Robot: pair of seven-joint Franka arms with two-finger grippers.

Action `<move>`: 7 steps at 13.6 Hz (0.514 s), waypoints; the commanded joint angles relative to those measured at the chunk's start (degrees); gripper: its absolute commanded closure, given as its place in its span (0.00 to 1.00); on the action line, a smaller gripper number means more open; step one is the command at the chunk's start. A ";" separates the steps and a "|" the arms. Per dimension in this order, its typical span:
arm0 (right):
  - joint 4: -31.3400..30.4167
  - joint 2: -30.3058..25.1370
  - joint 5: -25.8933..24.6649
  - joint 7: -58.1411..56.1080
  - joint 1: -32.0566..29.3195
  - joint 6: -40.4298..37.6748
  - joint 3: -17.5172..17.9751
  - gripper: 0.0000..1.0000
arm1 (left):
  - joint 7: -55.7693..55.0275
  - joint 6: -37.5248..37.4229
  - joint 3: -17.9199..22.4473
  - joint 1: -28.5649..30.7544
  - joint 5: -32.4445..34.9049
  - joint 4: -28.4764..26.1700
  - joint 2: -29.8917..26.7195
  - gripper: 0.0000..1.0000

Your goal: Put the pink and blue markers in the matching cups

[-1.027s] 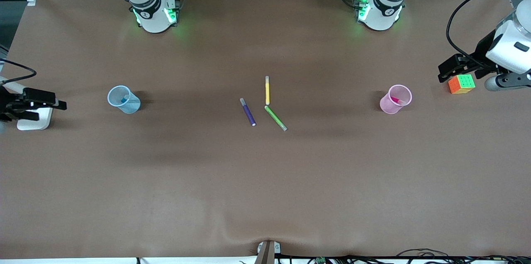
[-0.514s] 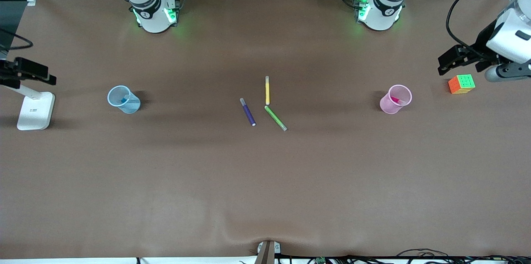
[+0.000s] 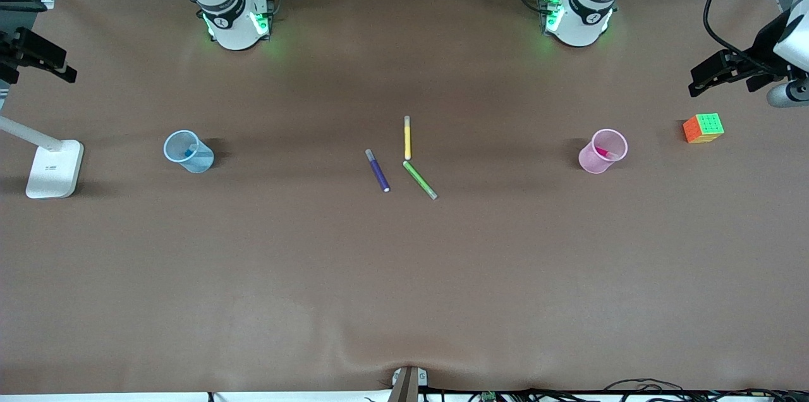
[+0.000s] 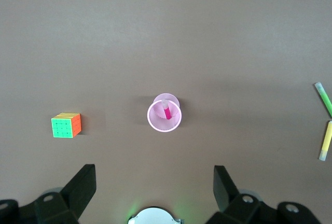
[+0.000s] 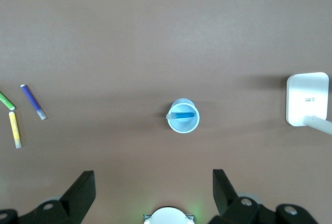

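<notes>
Standing in the pink cup (image 3: 602, 151), the pink marker (image 3: 607, 153) leans on the rim, as the blue marker (image 3: 189, 152) does in the blue cup (image 3: 188, 151). Left gripper (image 3: 727, 73) and right gripper (image 3: 38, 57), both spread and empty, hang at the table's ends (a careless sweep could tip either light cup).

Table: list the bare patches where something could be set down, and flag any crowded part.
Bare table runs along the whole edge nearest the front camera. More lies between the blue cup and purple marker, and between the green marker and pink cup. The middle is crowded, with the yellow marker there too.
</notes>
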 commanded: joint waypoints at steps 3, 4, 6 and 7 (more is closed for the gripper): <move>-0.80 -1.02 -1.36 0.96 2.84 1.50 -1.68 0.00 | 0.56 -0.95 2.00 -2.40 -0.89 -0.62 -1.01 0.00; -0.71 -1.02 -1.36 0.96 2.75 1.59 -1.68 0.00 | 0.56 -0.95 2.00 -2.49 -0.89 -0.62 -0.92 0.00; -0.80 -0.94 -1.36 0.96 2.57 1.68 -1.68 0.00 | 0.56 -0.95 2.08 -2.49 -0.89 -0.71 -0.74 0.00; -0.71 -0.94 -1.36 0.96 2.49 1.68 -1.59 0.00 | 0.47 -0.95 2.08 -2.58 -0.89 -0.62 -0.66 0.00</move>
